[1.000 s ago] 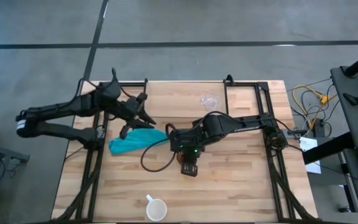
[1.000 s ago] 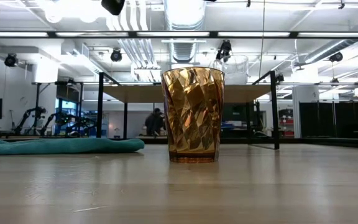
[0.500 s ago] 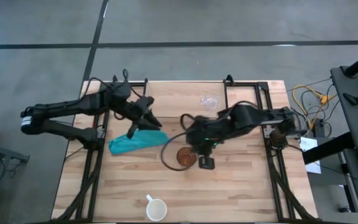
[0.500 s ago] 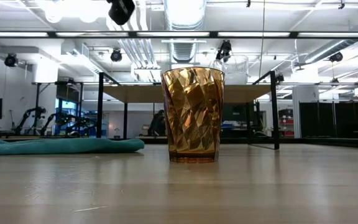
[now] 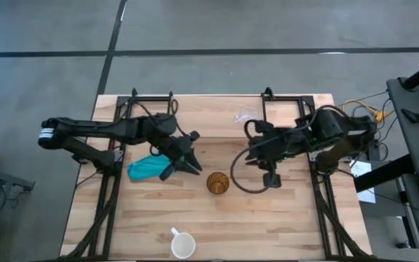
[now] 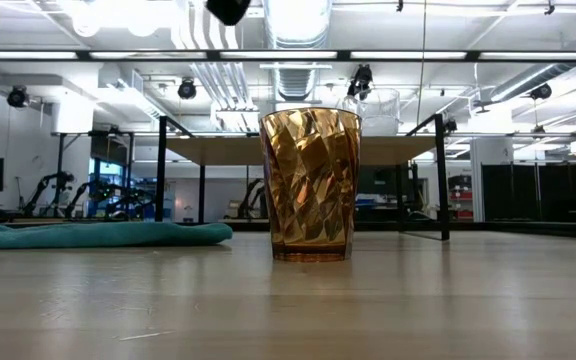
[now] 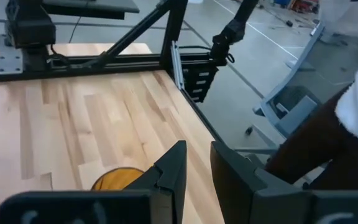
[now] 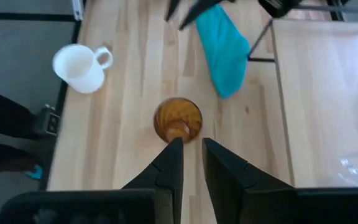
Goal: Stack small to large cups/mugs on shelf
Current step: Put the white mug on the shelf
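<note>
Teal cloth [image 5: 145, 169] lies crumpled on the left half of the worktop [image 5: 289, 218], partly under the left arm. The left gripper [image 5: 189, 161] is stretched out over the boards at the cloth's right end, near the amber cup [image 5: 217, 183]; its fingers [image 7: 169, 177] stand slightly parted, a narrow gap between them, with nothing held. The amber cup stands upright and alone at mid-worktop, touched by neither arm. In the low view it sits in the foreground, the cloth flat behind it to the left. The white mug [image 5: 182, 244] stands upright at the near edge, handle turned to the left and away from the edge, well apart from the amber cup. The shelf [image 5: 228, 120] occupies the far middle of the worktop, its black legs at either side. The clear glass cup [image 5: 244, 117] rests on its board towards the right end. The right gripper [image 5: 270, 178] is to the right of the amber cup and clear of it, carrying nothing; its fingers [image 8: 173, 163] are narrowly parted.
</note>
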You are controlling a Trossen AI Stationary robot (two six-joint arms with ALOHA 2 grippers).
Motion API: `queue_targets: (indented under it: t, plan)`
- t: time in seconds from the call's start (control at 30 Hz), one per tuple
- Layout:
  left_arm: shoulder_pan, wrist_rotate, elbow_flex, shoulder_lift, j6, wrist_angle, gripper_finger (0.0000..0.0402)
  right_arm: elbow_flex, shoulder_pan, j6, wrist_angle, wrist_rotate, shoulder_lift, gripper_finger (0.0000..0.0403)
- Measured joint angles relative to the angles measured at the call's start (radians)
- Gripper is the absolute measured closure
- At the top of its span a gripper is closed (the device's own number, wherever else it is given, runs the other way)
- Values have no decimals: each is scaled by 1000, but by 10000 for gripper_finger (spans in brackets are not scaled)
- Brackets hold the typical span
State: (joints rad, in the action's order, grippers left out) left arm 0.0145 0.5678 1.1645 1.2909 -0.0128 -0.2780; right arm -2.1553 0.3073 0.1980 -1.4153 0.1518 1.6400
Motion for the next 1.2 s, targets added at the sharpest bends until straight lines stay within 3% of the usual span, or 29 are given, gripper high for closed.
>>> queue_targets:
  t: [0.33,0.63,0.97,1.2]
  plan:
    - [-24,-19,78,108,-2,-1,343,500,0,86,278,7,-282,349]
    - [-116,-319,87,147,72,-64,343,938,0,193,771,6,-543,349]
    - [-150,-328,87,193,80,-72,343,1205,0,478,822,6,-611,349]
    - [-156,-332,86,211,82,-75,343,1280,0,631,836,3,-575,349]
